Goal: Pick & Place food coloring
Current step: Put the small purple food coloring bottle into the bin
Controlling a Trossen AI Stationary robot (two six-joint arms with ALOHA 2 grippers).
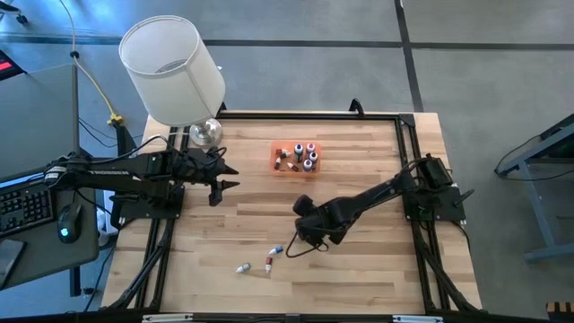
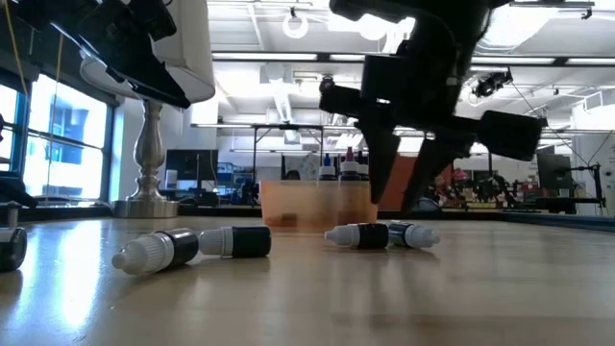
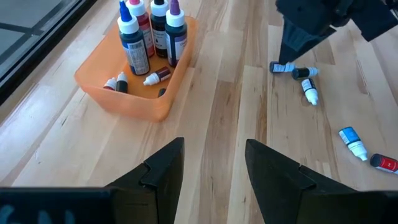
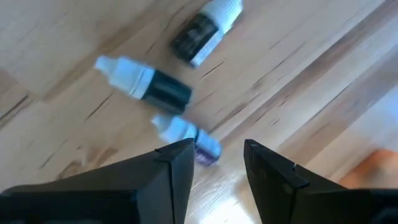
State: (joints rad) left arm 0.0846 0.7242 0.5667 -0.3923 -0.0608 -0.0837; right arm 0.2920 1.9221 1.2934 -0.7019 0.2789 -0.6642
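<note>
Food coloring bottles lie on their sides on the wooden table. Three of them, two dark (image 4: 149, 84) (image 4: 204, 26) and one purple (image 4: 189, 138), lie under my right gripper (image 4: 217, 163). It hangs open just above them (image 2: 357, 235), the purple one nearest its fingertips. A blue bottle (image 3: 352, 141), a red one (image 3: 384, 163) and a pale one (image 1: 242, 267) lie toward the near edge. More bottles stand and lie in the orange tray (image 3: 102, 93). My left gripper (image 3: 214, 168) waits open at the table's left, left of the tray (image 1: 285, 170).
A lamp with a white shade (image 1: 172, 70) and a metal foot (image 1: 205, 133) stands at the far left corner. Black rails (image 1: 399, 144) frame the table. Bare wood lies between the tray and the loose bottles (image 1: 269, 211). Beyond the left side sit a keyboard and a mouse (image 1: 67, 220).
</note>
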